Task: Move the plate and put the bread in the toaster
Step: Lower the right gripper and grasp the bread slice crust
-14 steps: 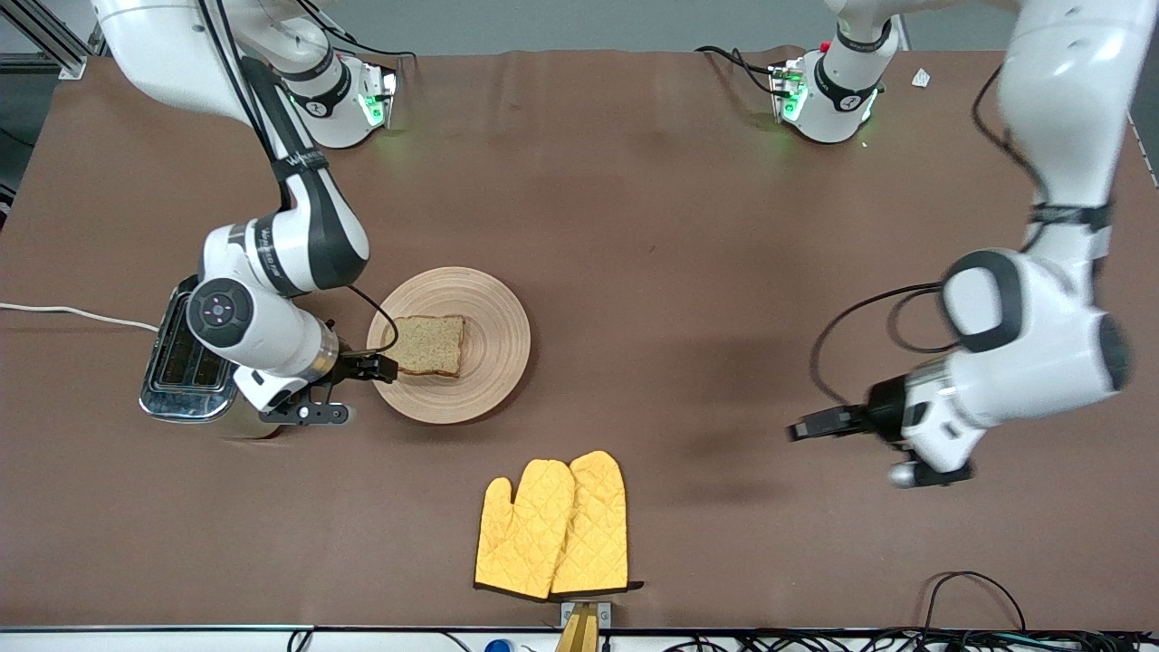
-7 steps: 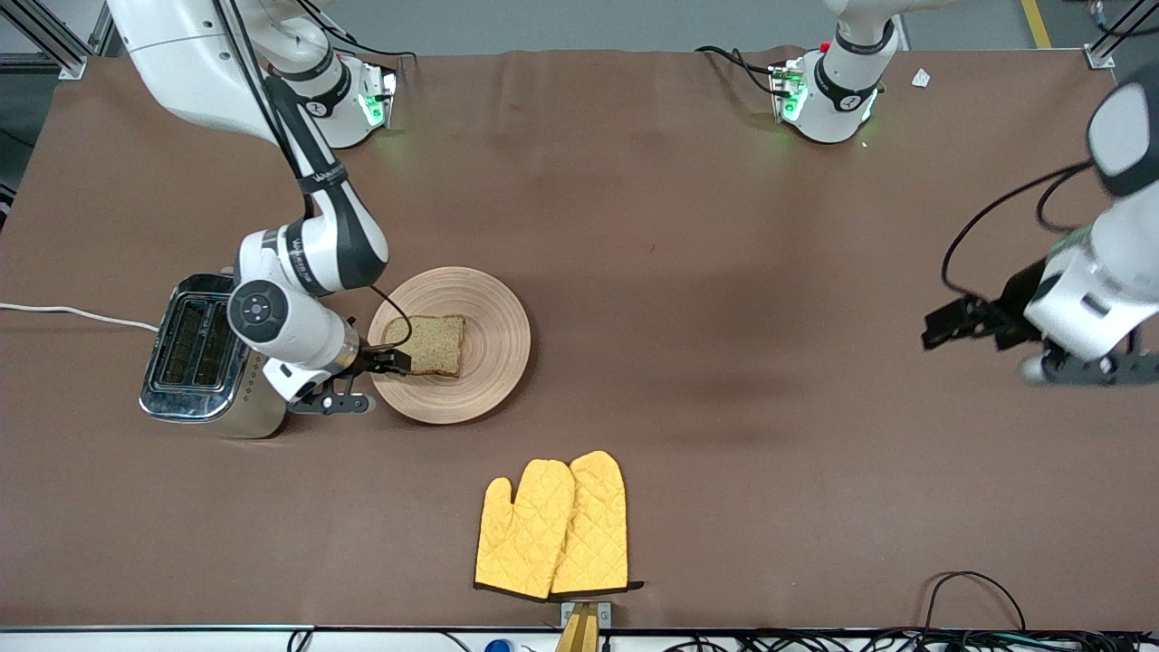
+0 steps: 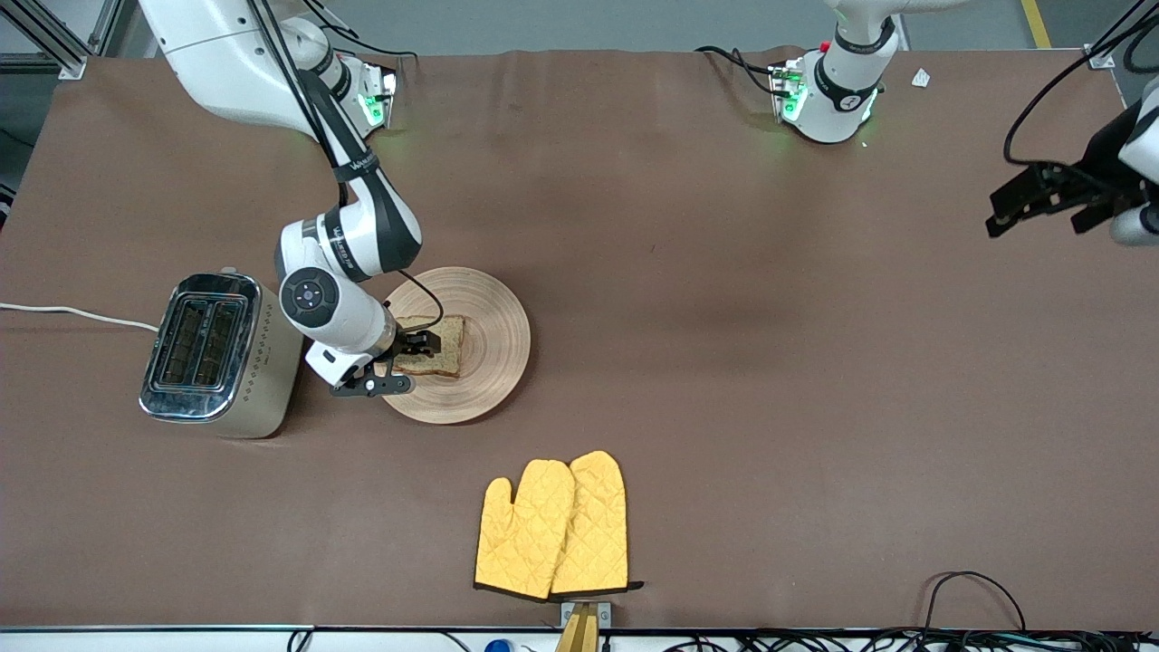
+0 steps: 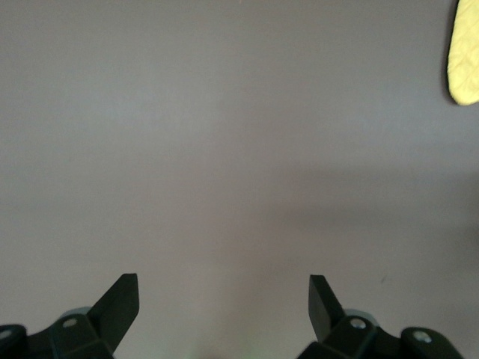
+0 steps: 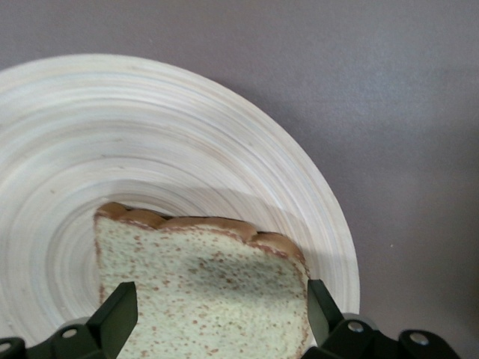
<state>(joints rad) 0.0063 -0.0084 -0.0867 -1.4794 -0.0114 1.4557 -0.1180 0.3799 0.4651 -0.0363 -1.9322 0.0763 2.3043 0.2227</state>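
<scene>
Right arm bent down from its base at the worktop's top edge, forearm angled toward the front camera, wrist turned so the right end effector (image 3: 418, 347) hangs low over the square slice of brown wholegrain bread (image 3: 433, 344), fingers (image 5: 116, 314) spread apart at either side of the slice, nothing clamped. Bread lying flat near the middle of the large round light-wood plate (image 3: 493, 340) with ring grooves, edges roughly square to the worktop's edges, darker rounded crust turned toward the wrist camera's top. Plate resting on the brown worktop (image 3: 724, 362), beside the boxy cream-beige two-slot toaster (image 3: 219, 355) with chrome top, apart from it. Toaster upright toward the right arm's end, slots running from the robots' edge toward the camera edge, white cord (image 3: 72, 313) trailing off that end. Pair of yellow quilted oven mitts (image 3: 552, 527) near the front edge. Left arm waiting, left end effector (image 3: 1041, 199) raised over the left arm's end of the worktop, fingers wide apart and empty.
</scene>
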